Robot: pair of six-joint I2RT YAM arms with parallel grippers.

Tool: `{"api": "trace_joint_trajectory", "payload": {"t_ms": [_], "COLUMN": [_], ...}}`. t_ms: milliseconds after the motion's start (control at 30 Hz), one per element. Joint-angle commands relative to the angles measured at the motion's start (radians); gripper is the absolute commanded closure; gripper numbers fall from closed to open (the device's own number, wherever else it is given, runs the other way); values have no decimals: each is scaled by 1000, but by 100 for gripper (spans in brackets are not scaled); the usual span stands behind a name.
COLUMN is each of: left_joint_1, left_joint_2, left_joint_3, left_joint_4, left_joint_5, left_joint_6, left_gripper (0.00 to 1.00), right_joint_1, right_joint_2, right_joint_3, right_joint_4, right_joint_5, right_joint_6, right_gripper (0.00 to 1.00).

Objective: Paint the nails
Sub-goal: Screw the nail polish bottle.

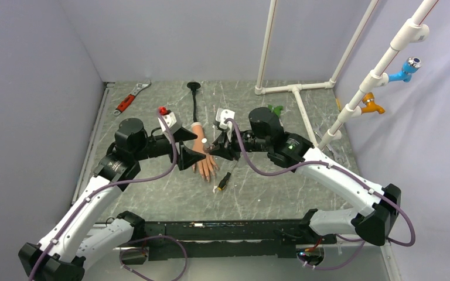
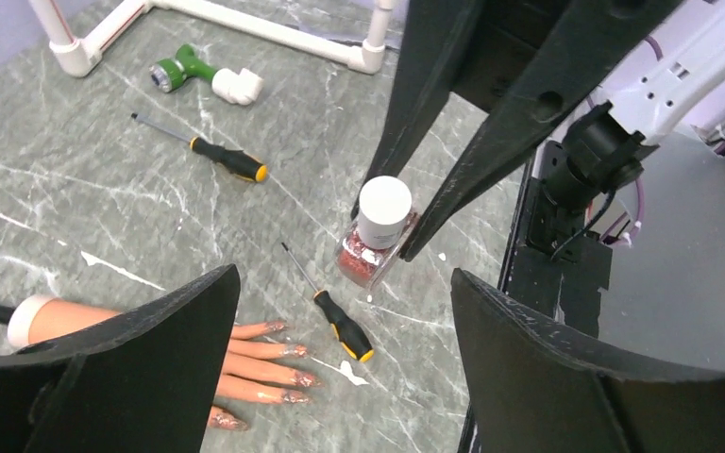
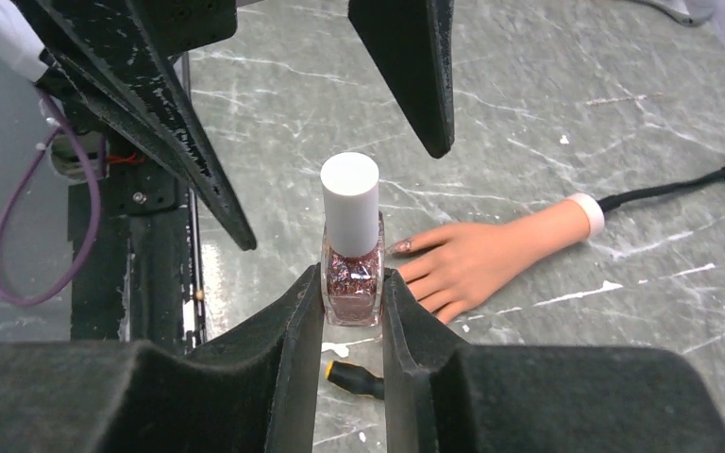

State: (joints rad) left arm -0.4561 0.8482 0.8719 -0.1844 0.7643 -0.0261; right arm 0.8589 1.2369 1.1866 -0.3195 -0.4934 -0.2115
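The right pincer grips the glitter polish bottle upright; the left pincer is wide open, empty, near its white cap. I would close squarely on the cap, then twist gently. The nails lie close by on the mannequin hand, flat on the grey marbled counter, with pale walls around

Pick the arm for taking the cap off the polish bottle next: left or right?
Left, probably. The right jaws are shut on the polish bottle, holding it near the mannequin hand. The left jaws stand open and empty, facing the white cap, free to grip it.
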Motion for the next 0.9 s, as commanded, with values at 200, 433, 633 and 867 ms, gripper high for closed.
{"api": "trace_joint_trajectory", "payload": {"t_ms": [200, 433, 633, 867], "left_joint_1": [9, 9, 8, 9], "left_joint_2": [1, 31, 55, 75], "left_joint_3": [13, 37, 40, 43], "left_joint_4": [106, 80, 85, 93], "left_joint_5": [21, 41, 57, 59], "left_joint_6": [-137, -150, -162, -175], "left_gripper": [38, 41, 48, 54], "right_joint_1": [2, 1, 4, 7], "right_joint_2": [27, 52, 53, 54], "right_joint_3": [34, 51, 50, 54], "right_joint_4": [58, 45, 45, 42], "right_joint_5": [71, 58, 45, 33], "right_joint_6": [23, 17, 13, 12], "right_gripper": [100, 100, 100, 100]}}
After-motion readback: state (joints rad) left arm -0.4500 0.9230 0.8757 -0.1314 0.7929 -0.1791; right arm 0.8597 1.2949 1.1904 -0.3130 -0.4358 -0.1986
